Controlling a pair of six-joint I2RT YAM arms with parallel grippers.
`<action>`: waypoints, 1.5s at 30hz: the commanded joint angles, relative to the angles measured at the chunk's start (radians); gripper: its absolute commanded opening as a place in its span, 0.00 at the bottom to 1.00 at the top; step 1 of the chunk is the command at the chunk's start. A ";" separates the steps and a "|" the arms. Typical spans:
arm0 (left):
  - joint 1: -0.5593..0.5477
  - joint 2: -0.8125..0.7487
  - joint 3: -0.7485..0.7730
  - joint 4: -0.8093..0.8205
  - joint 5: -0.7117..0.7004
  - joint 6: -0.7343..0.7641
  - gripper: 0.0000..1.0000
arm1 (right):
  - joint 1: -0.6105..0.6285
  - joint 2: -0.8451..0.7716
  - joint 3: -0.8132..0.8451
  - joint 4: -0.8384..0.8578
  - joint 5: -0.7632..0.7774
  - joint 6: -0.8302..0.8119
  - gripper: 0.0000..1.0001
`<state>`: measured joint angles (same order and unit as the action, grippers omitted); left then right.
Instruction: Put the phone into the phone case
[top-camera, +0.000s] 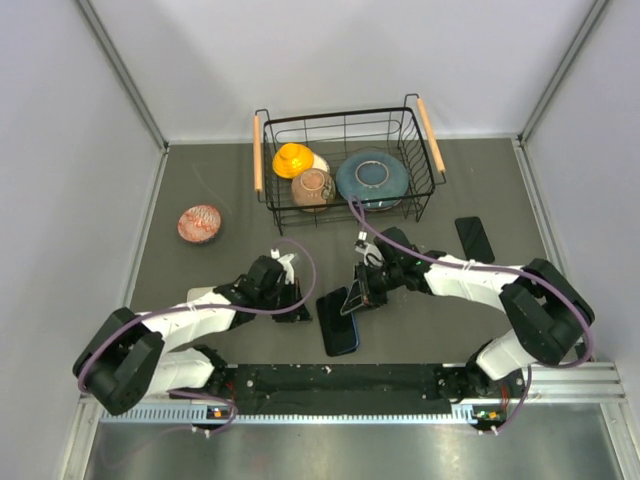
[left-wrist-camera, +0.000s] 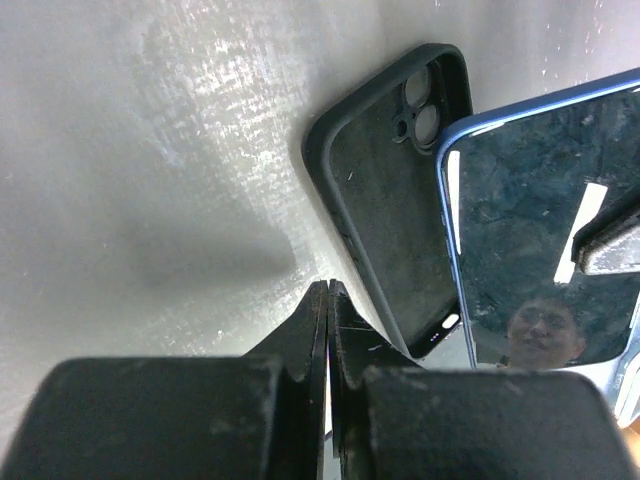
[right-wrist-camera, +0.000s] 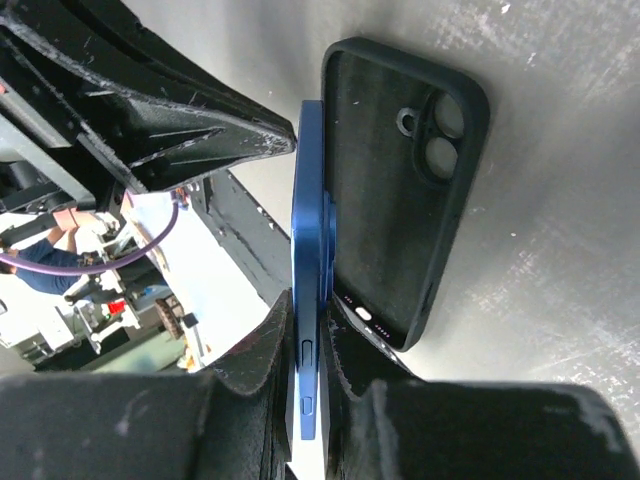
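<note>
The dark phone case lies open side up on the grey table, its camera cut-out at the far end; it also shows in the right wrist view and the top view. The blue phone is held tilted over the case, screen visible in the left wrist view and the top view. My right gripper is shut on the phone's edge. My left gripper is shut and empty, its tips just beside the case's near side.
A black wire basket at the back holds an orange bowl, a brown bowl and a blue plate. A red patterned bowl sits at left. A second black phone lies at right.
</note>
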<state>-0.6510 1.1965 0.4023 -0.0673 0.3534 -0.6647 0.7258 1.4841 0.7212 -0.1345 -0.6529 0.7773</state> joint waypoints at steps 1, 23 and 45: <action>-0.012 0.014 -0.017 0.090 0.002 -0.030 0.00 | 0.009 0.042 0.057 0.035 -0.022 -0.007 0.00; -0.068 0.147 -0.011 0.141 -0.001 -0.055 0.00 | 0.011 0.171 -0.017 0.225 -0.033 -0.015 0.00; -0.076 0.152 0.047 0.072 -0.019 -0.041 0.00 | 0.032 0.205 0.056 0.096 0.030 -0.078 0.19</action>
<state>-0.7044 1.3552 0.4442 0.0101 0.3859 -0.7231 0.7223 1.7004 0.7418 0.0017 -0.7132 0.7113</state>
